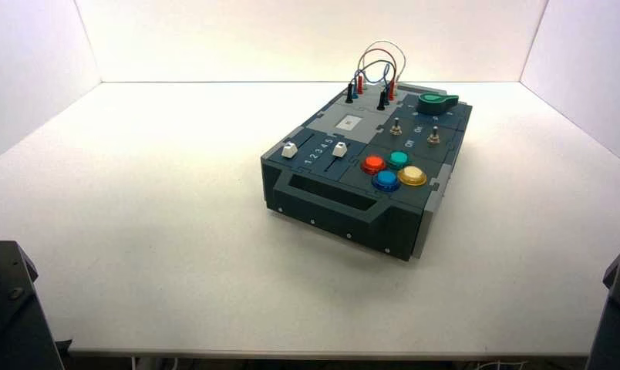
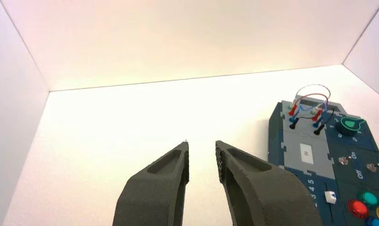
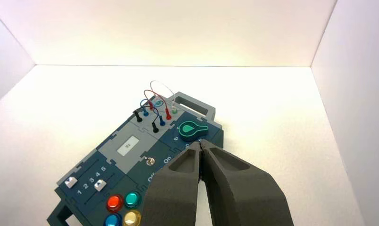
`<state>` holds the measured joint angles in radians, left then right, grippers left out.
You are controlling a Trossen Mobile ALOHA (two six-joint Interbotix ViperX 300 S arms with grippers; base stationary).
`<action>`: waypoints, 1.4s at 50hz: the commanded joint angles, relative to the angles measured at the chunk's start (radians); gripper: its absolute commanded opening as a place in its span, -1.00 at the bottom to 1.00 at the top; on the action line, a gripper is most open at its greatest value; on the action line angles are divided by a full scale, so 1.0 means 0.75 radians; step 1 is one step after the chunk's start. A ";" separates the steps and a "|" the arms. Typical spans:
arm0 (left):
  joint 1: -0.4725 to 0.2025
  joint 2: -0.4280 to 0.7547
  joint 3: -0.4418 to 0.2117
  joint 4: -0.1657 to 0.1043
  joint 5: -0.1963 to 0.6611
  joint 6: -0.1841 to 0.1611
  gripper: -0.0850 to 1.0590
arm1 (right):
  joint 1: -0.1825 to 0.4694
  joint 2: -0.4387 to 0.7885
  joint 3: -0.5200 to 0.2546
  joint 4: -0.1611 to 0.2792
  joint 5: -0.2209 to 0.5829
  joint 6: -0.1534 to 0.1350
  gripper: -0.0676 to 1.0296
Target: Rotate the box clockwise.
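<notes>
L. gripper (image 2: 202, 143), wide, hung left of box (image 1: 330, 123); R. gripper (image 3: 200, 143), closed, to its right; you had prob. heavy, stiff load, best held by near handle (image 1: 330, 205), clear of wires (image 1: 378, 49).

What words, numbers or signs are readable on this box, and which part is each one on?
"1 2 3 4 5": on the dark panel between the two white sliders.
"On": by the toggle switches.
"Off": near the same switches, opposite "On".
Numbers around the green knob: partly hidden or too small to read with certainty.
White label on the grey section: too small to read.
</notes>
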<state>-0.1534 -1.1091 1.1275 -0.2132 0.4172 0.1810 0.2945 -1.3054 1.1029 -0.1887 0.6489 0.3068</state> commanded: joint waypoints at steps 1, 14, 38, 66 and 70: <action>-0.035 0.010 -0.043 -0.002 0.022 0.002 -0.28 | -0.004 0.035 -0.020 0.004 -0.012 0.004 -0.92; -0.088 0.008 -0.047 -0.004 0.072 0.002 -0.28 | -0.002 0.072 -0.022 0.004 -0.010 -0.008 -0.92; -0.452 0.166 -0.168 -0.031 0.233 -0.033 -0.28 | 0.010 0.139 -0.049 0.000 -0.025 -0.008 -0.92; -0.822 0.648 -0.401 -0.033 0.205 -0.033 -0.28 | 0.008 0.714 -0.344 0.008 -0.235 -0.006 -0.92; -0.869 0.687 -0.417 -0.033 0.192 -0.033 -0.28 | 0.012 0.818 -0.397 0.006 -0.250 -0.006 -0.92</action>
<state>-0.7670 -0.6197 0.8590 -0.2347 0.5814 0.1580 0.2991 -0.7731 0.8744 -0.1856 0.4863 0.3007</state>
